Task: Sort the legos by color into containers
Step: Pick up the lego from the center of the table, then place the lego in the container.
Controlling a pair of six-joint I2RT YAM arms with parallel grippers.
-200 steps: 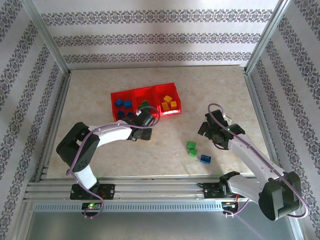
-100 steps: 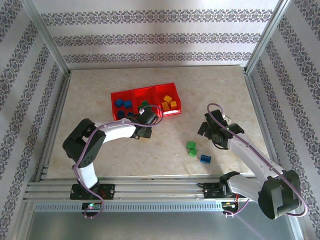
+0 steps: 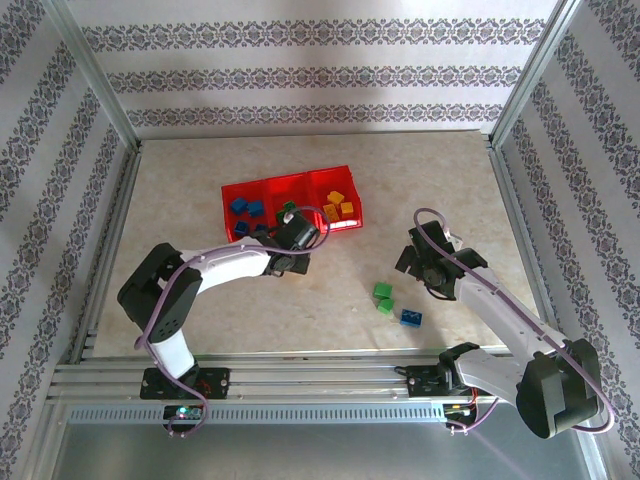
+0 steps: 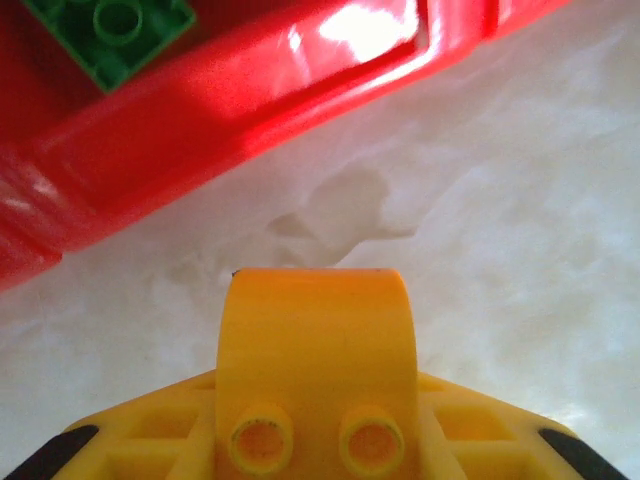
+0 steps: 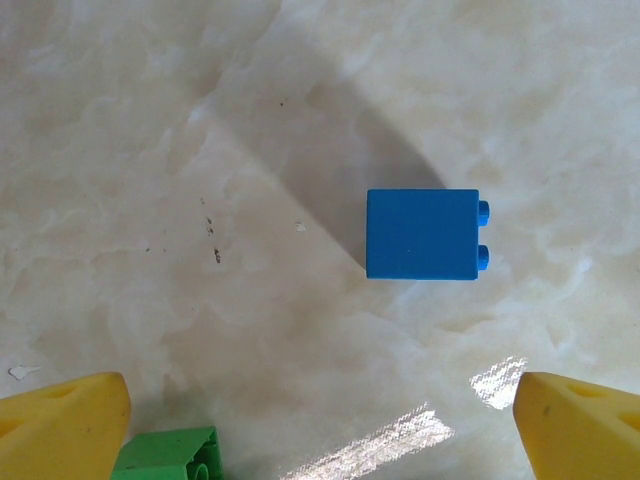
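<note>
The red tray (image 3: pixel 285 177) holds blue legos (image 3: pixel 246 208) in its left container, a green lego (image 3: pixel 289 209) in the middle one and yellow and orange legos (image 3: pixel 338 208) in the right one. My left gripper (image 3: pixel 297 233) hovers at the tray's near wall, shut on a yellow-orange lego. Its wrist view shows the closed left gripper (image 4: pixel 315 285) just short of the red wall (image 4: pixel 200 110), with a green lego (image 4: pixel 115 25) inside. My right gripper (image 3: pixel 425 262) is open above the table. A blue lego (image 5: pixel 420 235) lies ahead of the right gripper (image 5: pixel 320 430), and a green lego (image 5: pixel 170 455) lies by its left finger.
Two loose green legos (image 3: pixel 383 297) and a blue one (image 3: pixel 411 318) lie on the marble tabletop (image 3: pixel 200 200) between the arms. Metal frame posts and patterned walls close in the table on three sides.
My left gripper's jaws have closed and its wrist has shifted slightly right along the tray's near wall. The right arm has hardly moved.
</note>
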